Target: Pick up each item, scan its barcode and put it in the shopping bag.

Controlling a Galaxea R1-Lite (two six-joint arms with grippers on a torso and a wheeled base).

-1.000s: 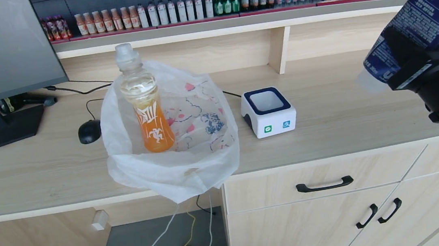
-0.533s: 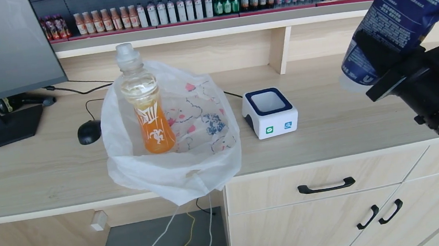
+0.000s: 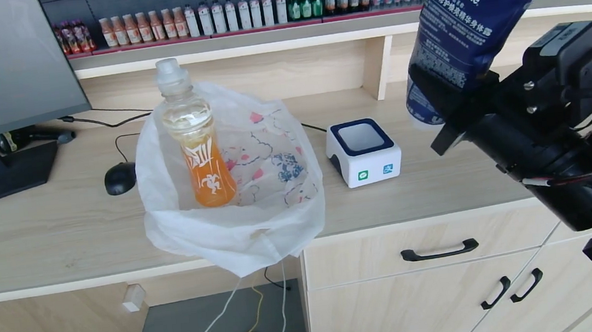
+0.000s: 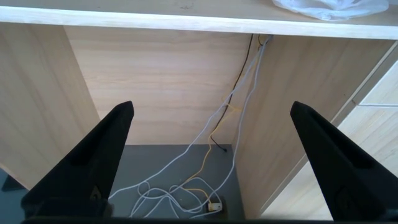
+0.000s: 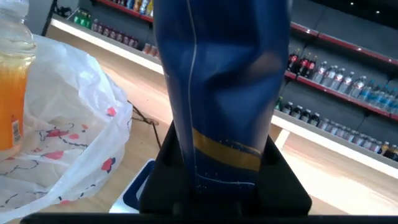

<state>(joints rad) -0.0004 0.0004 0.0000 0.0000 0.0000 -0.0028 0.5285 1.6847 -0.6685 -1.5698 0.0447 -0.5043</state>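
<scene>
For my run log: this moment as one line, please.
right pincer: shut on dark blue lotion tube, right of white box scanner | left pincer: open, below wooden counter | white shopping bag: holds orange drink bottle

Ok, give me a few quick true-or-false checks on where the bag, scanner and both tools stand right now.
1. The right tool is clamped on a blue pouch. True.
2. The blue pouch lies inside the shopping bag. False: it is held up in the air, to the right of the scanner.
3. An orange drink bottle stands upright in the shopping bag. True.
4. The left tool grips an item. False: it is open and empty, down below the counter edge.
5. The scanner sits left of the bag. False: it sits on the bag's right.
</scene>
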